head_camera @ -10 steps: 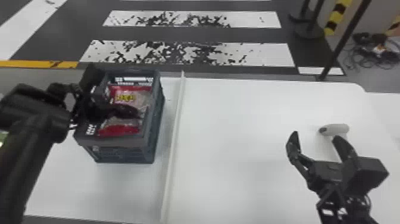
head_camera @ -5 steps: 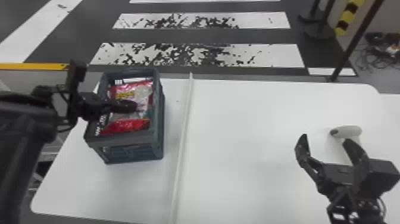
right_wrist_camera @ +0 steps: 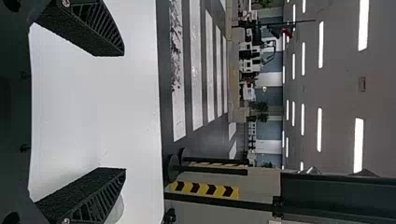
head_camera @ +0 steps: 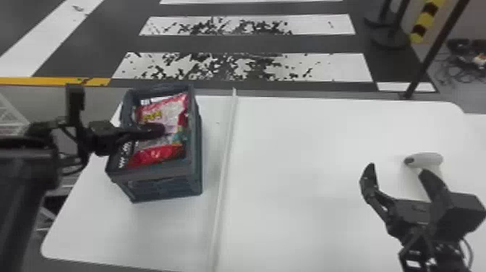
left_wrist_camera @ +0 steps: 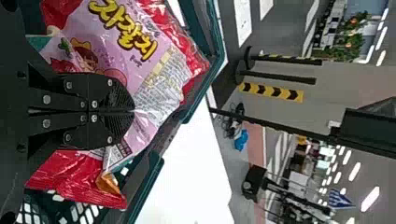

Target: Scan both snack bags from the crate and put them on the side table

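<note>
Left gripper (head_camera: 155, 131) Clenched Over the Pink Snack Bag (head_camera: 168, 109) in the Crate

At your left, your robot's left arm (head_camera: 27, 170) comes in from the side and reaches over the near-left part of the dark blue-grey slatted crate (head_camera: 197, 166). The left gripper's two fingers are pressed together, their tips against or just above the pink snack bag with yellow lettering; you cannot tell whether a fold of it is pinched. That bag lies inside the crate, with red-and-silver snack packaging (head_camera: 153, 155) partly under it, nearer to you.

The crate stands on the left part of the white table (head_camera: 307, 202). Just right of it, a thin white strip (head_camera: 226, 152) runs from the table's far edge toward you. Farther right, well apart from the crate, your right gripper (head_camera: 397, 171) is above the tabletop, released, its fingers spread wide with nothing between them. Just beyond its right-hand finger you have the white handheld scanner (head_camera: 426, 159) on the table.
</note>
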Robot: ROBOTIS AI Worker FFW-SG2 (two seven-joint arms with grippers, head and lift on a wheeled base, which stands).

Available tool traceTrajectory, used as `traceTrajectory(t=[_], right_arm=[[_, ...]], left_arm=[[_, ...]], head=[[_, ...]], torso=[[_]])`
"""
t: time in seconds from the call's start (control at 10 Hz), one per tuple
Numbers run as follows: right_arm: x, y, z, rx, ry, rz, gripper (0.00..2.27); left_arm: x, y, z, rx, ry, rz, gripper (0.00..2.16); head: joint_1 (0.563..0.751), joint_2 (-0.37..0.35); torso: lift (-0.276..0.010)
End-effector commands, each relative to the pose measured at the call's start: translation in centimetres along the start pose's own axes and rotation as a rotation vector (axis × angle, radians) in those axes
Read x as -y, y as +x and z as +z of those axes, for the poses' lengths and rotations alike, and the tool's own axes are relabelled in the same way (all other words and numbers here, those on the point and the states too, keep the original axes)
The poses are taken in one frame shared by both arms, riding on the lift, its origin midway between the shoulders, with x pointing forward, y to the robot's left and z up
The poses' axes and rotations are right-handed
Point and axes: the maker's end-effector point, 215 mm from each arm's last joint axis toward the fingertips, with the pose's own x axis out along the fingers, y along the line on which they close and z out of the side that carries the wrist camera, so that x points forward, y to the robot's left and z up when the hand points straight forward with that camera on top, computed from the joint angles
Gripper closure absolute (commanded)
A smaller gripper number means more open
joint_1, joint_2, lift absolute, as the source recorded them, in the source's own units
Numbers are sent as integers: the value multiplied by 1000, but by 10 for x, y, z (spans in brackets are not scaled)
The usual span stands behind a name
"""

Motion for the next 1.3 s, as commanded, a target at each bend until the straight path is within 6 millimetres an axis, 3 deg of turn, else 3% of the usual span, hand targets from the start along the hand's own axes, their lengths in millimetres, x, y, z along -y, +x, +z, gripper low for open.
traceTrajectory(t=[0.0,0.2,0.6,0.9,1.2], right_arm=[[-1,0,-1,-7,-2,1,39],[0,0,-1,-8,-3,-5,39],[-1,-3,3,-8,-5,-5,39],[-1,-5,1,-16,-9,-7,43],[5,-6,1,-16,-14,-24,43]], left_arm=[[-1,-14,6,77,-39,0,2132],[2,-25,6,144,-70,-4,2132],[27,-33,47,253,-46,7,2135],[67,-30,105,331,-32,-11,2135],[126,1,141,404,-27,-61,2135]], head=[[695,97],[695,108],[695,113],[695,85],[695,27]], torso=[[-87],[-87],[-87],[-87],[-87]])
